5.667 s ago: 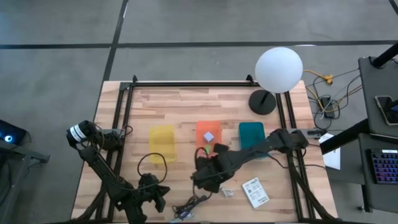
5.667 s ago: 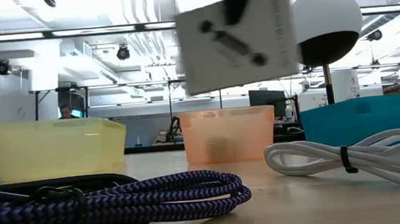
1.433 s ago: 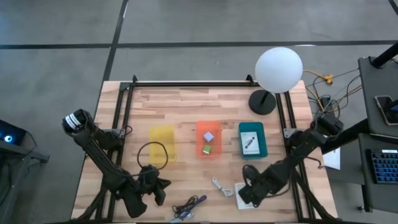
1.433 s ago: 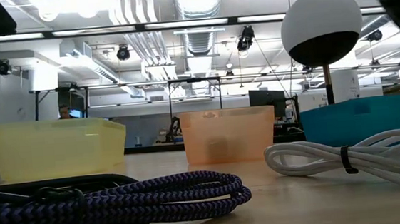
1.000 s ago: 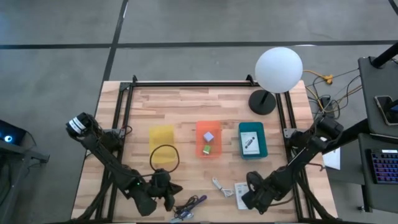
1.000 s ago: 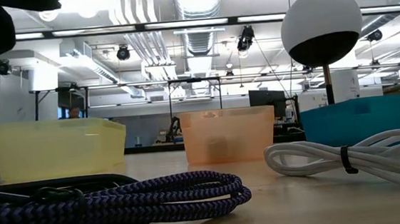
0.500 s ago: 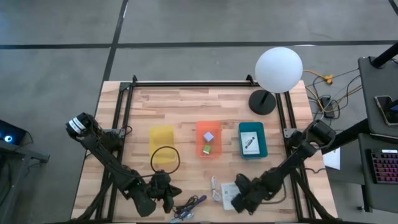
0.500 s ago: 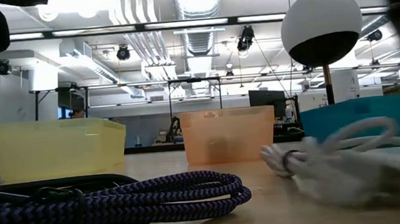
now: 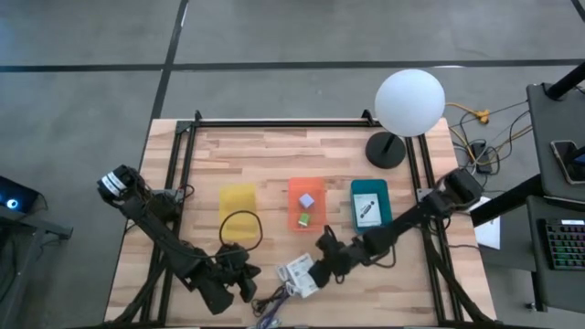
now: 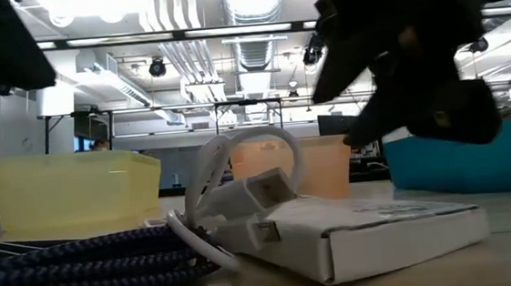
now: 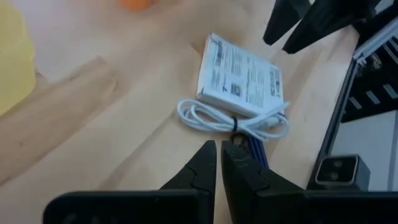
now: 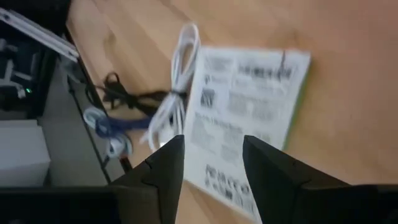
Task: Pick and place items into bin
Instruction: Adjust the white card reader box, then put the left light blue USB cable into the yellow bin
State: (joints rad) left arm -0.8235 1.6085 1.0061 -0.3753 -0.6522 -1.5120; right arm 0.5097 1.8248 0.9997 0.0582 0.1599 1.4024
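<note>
The white packet lies flat on the table at lower centre of the high view, its long axis running upper left to lower right, the whitish cable touching its lower-left edge. The right tool, fingers wide apart and empty, sits just right of the packet. The left tool, fingers nearly together, waits farther left, so the right arm seems nearer.

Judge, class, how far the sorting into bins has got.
Done: two cubes sit in the orange bin, one packet in the teal bin. In hand: nothing; the open right gripper hovers over the second packet. Left: that packet, the white cable and the dark cable. The left gripper waits shut.
</note>
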